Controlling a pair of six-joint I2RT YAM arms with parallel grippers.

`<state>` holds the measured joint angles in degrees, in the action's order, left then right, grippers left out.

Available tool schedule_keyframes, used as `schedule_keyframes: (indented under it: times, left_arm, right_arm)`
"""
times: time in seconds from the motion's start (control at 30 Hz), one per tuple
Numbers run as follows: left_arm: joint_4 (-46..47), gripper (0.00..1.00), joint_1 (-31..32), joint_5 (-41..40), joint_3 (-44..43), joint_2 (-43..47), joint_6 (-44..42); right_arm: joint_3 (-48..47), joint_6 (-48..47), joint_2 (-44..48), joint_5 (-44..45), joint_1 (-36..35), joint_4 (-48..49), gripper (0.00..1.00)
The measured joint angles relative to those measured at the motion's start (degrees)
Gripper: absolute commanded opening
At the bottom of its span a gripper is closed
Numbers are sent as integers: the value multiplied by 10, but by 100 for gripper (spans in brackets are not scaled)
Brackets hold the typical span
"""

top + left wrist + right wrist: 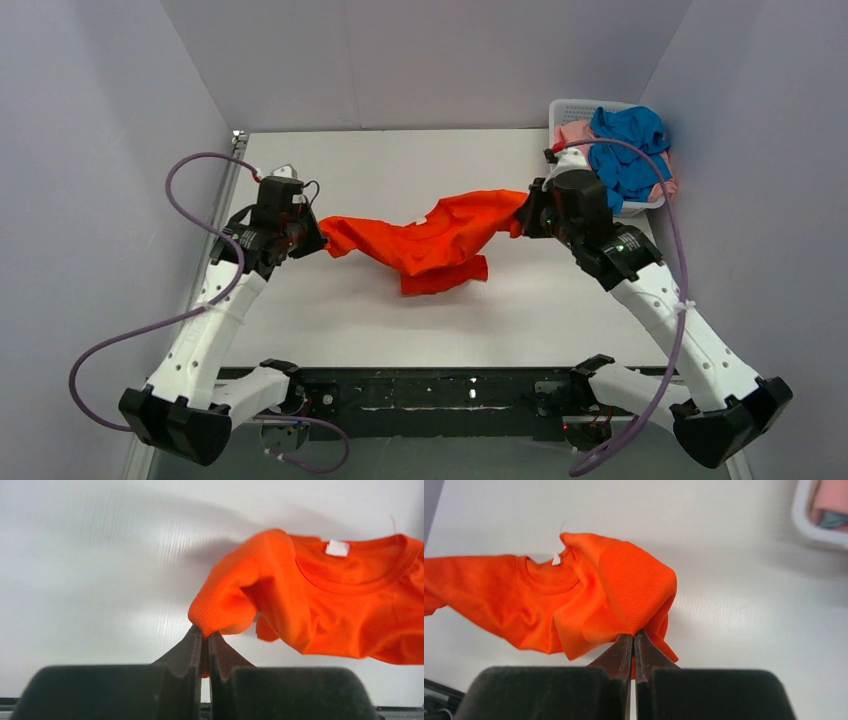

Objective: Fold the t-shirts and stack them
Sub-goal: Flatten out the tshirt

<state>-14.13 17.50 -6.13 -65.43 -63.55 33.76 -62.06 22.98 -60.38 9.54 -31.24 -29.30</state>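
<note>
White table (400, 170): basket (572, 104) at far-right corner.

An orange shirt (430, 240) stretches across the white desk (400, 165), its middle sagging in a crumpled fold. The left fingers (320, 240) pinch the shirt's left end and the right fingers (524, 214) pinch its right end, which sits slightly farther back. Behind and to the right of that end, a white basket (570, 106) holds a blue shirt (630, 150) heaped over a pink shirt (575, 132).
</note>
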Motion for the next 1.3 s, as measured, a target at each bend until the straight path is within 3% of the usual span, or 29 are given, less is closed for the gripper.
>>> schedule_keyframes:
  times: [0.17, 0.4, 0.57, 0.87, 1.03, 1.3]
  left_arm:
    - [-34, 0, 0, -42, -68, 70, -22]
    - [-50, 0, 0, -51, -191, 134, -64]
    - [-55, 0, 0, -37, -295, 162, -101]
    - [-61, 0, 0, 25, -433, 189, -150]
    - [-68, 0, 0, 21, -454, 160, -161]
    - [-87, 0, -3, -125, -409, -21, -174]
  right_arm:
    - [-108, -22, 32, 54, 0, -68, 1]
    - [-273, -55, 59, 51, 0, -108, 1]
    - [-401, -68, 88, -16, 0, -109, 1]
    - [-525, -68, 122, -145, 0, -106, 1]
    - [-533, -83, 100, -135, 0, -101, 1]
    - [-365, -127, 17, 56, 10, -31, 1]
